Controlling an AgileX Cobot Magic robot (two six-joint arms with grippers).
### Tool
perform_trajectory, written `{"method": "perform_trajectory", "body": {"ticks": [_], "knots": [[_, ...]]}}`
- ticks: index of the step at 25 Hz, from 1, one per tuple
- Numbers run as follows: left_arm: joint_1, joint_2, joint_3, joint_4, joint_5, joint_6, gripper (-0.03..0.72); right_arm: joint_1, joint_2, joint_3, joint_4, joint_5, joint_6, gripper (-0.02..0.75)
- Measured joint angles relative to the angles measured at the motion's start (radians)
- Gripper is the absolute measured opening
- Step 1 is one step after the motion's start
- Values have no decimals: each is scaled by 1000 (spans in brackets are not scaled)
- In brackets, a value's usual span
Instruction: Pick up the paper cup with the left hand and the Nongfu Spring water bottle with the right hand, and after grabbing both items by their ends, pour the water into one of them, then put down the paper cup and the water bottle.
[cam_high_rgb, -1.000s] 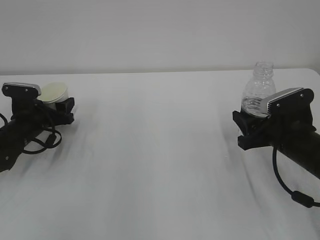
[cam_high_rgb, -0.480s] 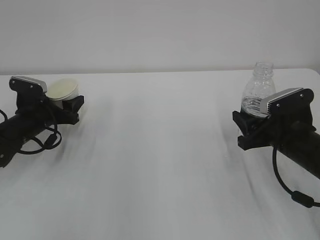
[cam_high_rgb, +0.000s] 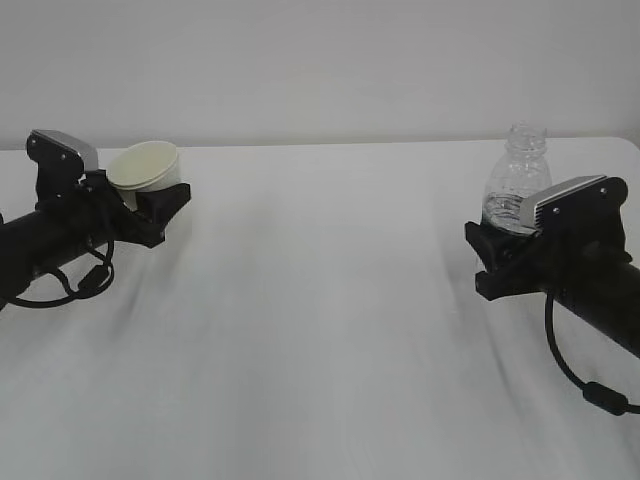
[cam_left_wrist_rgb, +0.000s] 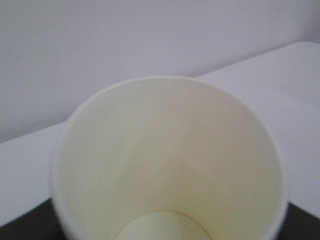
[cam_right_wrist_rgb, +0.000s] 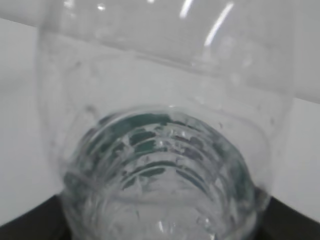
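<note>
The left end effector (cam_high_rgb: 150, 205) grips the small white tapered paper cup (cam_high_rgb: 146, 170), tilted right; the right end effector (cam_high_rgb: 497, 248) clamps the upright clear ribbed plastic bottle (cam_high_rgb: 520, 180), well apart across the white counter (cam_high_rgb: 320, 300).

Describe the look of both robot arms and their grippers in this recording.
Both are matte black. The left arm carries a silver-grey block near its black gripper, with black cables looped beneath. The right arm has the same silver-grey block by its gripper and one black cable hanging below.
</note>
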Motion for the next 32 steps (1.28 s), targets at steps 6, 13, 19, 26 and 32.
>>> {"method": "perform_trajectory", "body": {"ticks": [6, 13, 19, 26, 32], "knots": [[-6, -5, 0, 139, 0, -69, 481, 0, 0, 0, -10, 0, 0, 438], [-58, -5, 0, 245, 0, -93, 480, 0, 0, 0, -51, -2, 0, 438], [-138, -5, 0, 271, 0, -100, 480, 0, 0, 0, -83, -2, 0, 438], [-249, -5, 0, 281, 0, -102, 480, 0, 0, 0, -123, -2, 0, 438], [-327, -5, 0, 284, 0, -102, 480, 0, 0, 0, -153, -2, 0, 438]]}}
